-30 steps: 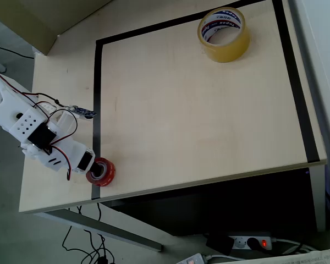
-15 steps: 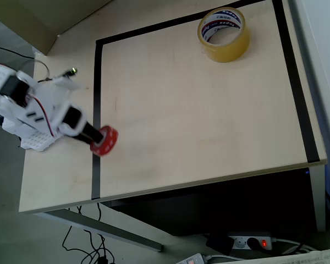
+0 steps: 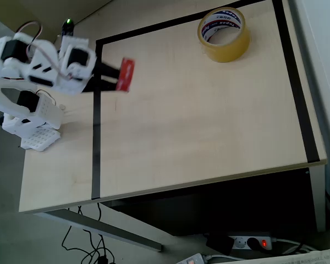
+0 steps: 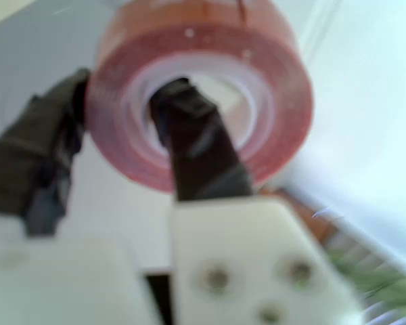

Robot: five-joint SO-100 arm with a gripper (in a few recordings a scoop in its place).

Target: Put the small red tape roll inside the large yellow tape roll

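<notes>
1. Overhead, the pincer [image 3: 118, 75] grips the small red tape roll [image 3: 125, 74] edge-on above the table's [image 3: 198, 126] far left.
2. Wrist view: one finger [image 4: 189, 135] sits inside the core, the other outside.
3. Well right and slightly farther lies the large yellow tape roll [image 3: 224, 34], hole upward.

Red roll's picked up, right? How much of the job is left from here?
Yes, the pickup looks done: the gripper is shut on the small red tape roll, one finger through its core, clear of the table. Left: carry it across to the large yellow tape roll at the far corner and drop it inside.
</notes>
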